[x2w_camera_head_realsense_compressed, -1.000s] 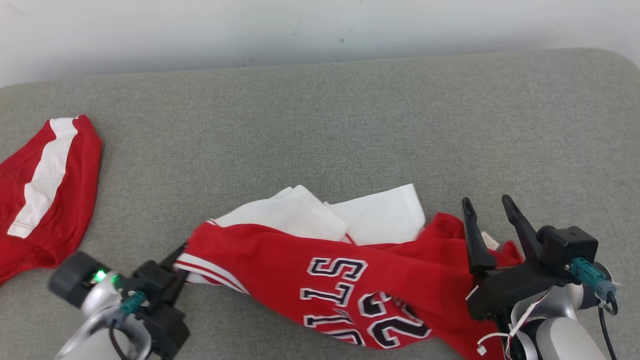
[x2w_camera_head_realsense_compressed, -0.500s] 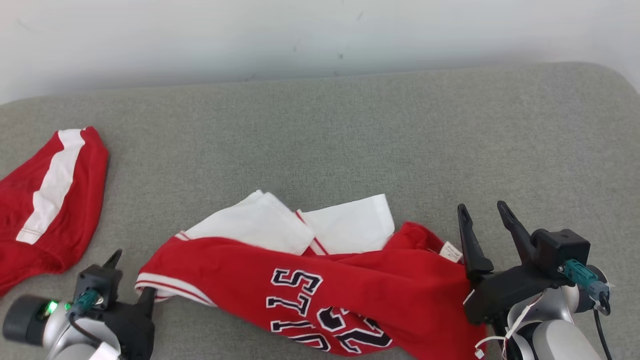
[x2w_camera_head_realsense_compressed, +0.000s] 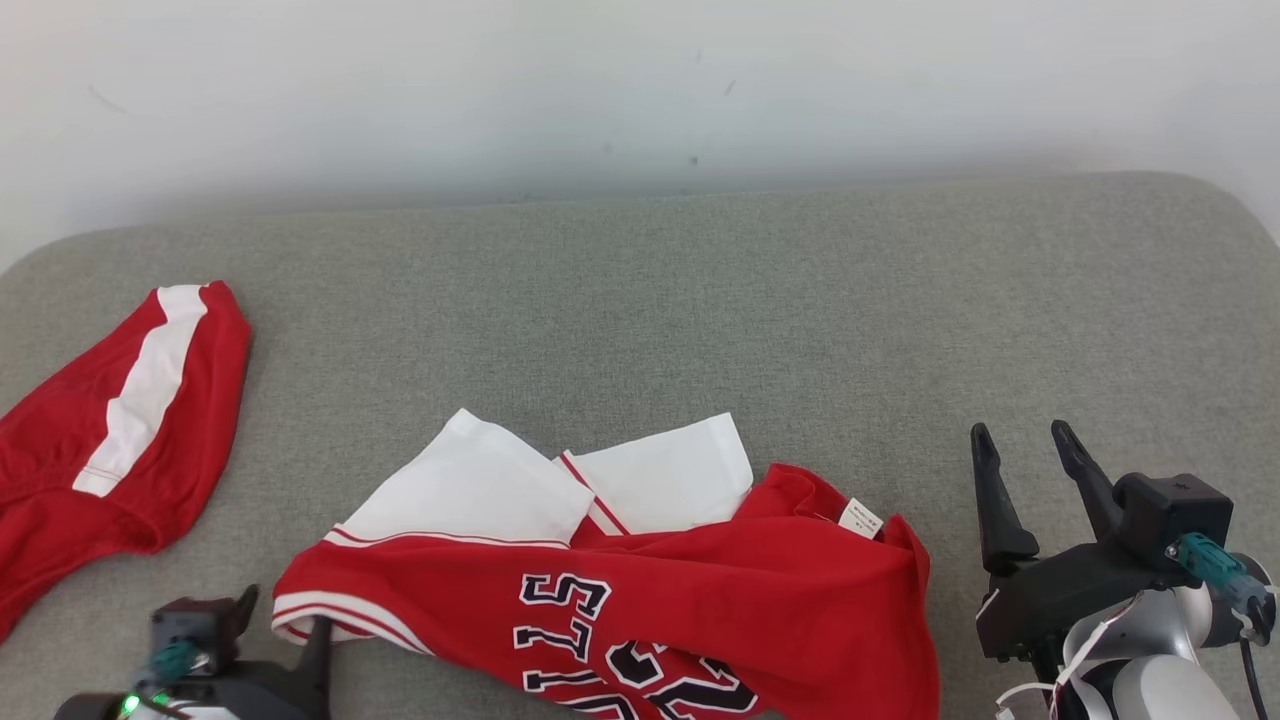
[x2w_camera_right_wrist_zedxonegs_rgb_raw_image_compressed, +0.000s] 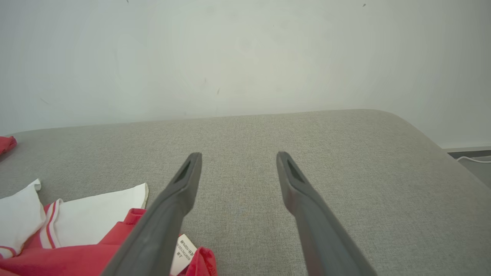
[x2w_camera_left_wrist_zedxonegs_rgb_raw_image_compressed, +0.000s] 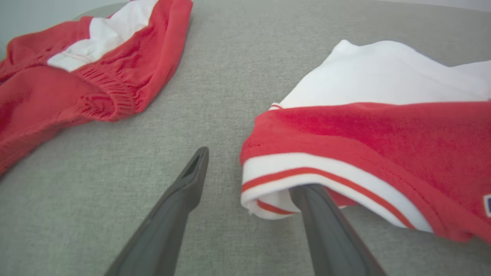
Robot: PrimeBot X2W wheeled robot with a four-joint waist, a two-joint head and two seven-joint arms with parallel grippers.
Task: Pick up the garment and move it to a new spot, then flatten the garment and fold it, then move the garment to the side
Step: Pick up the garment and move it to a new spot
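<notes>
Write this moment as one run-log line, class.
jersey: crumpled, unfolded | left gripper: fingers open, one under jersey edge | right gripper: fingers open, clear of jersey

The garment (x2w_camera_head_realsense_compressed: 800, 600) is red with white panels, navy white-edged lettering and red-and-white striped hems (its label (x2w_camera_head_realsense_compressed: 860, 519) white). The other red cloth (x2w_camera_head_realsense_compressed: 60, 480) carries a white band. The cushion (x2w_camera_head_realsense_compressed: 700, 300) is mottled grey, the wall (x2w_camera_head_realsense_compressed: 600, 80) off-white.
</notes>
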